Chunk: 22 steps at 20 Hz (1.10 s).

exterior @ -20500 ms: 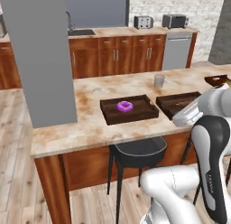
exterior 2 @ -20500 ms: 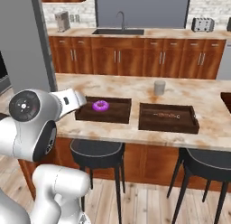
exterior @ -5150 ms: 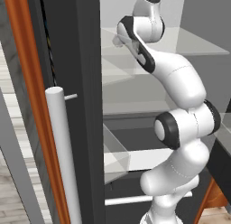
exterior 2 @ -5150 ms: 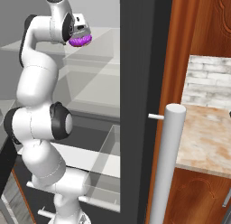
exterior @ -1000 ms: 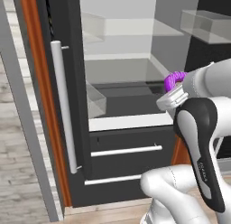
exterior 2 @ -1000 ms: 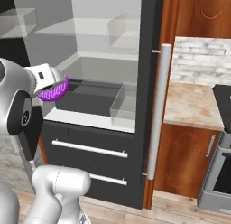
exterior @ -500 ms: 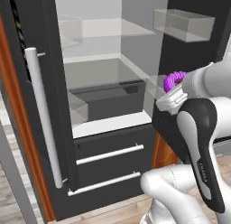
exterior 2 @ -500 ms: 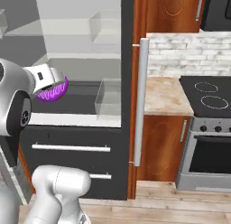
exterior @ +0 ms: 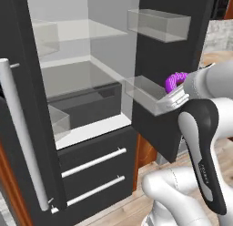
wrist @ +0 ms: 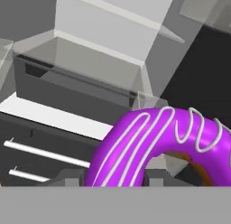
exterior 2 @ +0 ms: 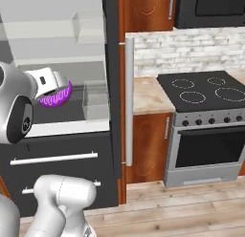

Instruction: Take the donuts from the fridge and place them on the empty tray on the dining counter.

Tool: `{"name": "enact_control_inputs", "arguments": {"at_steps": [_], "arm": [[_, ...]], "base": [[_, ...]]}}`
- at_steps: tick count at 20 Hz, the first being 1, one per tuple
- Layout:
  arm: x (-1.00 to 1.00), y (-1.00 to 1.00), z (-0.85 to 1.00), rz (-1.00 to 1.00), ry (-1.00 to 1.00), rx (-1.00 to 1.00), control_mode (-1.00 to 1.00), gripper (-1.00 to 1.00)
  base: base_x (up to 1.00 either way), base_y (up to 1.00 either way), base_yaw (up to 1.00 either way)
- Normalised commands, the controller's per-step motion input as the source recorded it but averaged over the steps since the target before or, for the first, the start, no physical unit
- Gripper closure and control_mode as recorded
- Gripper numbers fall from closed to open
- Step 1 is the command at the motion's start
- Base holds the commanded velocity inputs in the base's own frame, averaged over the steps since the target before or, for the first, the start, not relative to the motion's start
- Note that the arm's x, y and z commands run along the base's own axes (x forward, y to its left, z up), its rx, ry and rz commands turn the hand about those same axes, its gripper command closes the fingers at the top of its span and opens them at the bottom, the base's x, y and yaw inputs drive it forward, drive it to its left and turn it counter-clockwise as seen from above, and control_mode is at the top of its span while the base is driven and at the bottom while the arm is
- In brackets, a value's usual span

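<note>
Fingers (wrist: 110,180) clamped on the glossy purple ring donut with white icing lines (wrist: 158,144); open dark grey fridge (exterior: 82,97) just ahead. A sharp swing could shake that rim-only pinch loose.

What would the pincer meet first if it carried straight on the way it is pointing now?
Probably the open dark grey-black fridge: past the purple-iced ring donut held in the pincer, the hand view looks at its white ledge and dark lower drawers. Depth is unclear.
</note>
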Motion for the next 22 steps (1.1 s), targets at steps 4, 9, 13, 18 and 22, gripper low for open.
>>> {"name": "enact_control_inputs", "arguments": {"at_steps": [4,9,13,18,22], "arm": [[0.0,0.0,0.0,0.0,0.0,0.0,1.0,1.0],[0.0,0.0,0.0,0.0,0.0,0.0,1.0,1.0],[0.0,0.0,0.0,0.0,0.0,0.0,1.0,1.0],[0.0,0.0,0.0,0.0,0.0,0.0,1.0,1.0],[0.0,0.0,0.0,0.0,0.0,0.0,1.0,1.0]], "base": [[-0.29,0.0,-0.35],[-0.38,0.0,-0.35],[-0.43,0.0,-0.35],[-0.52,0.0,-0.38],[-0.51,0.02,-0.4]]}}
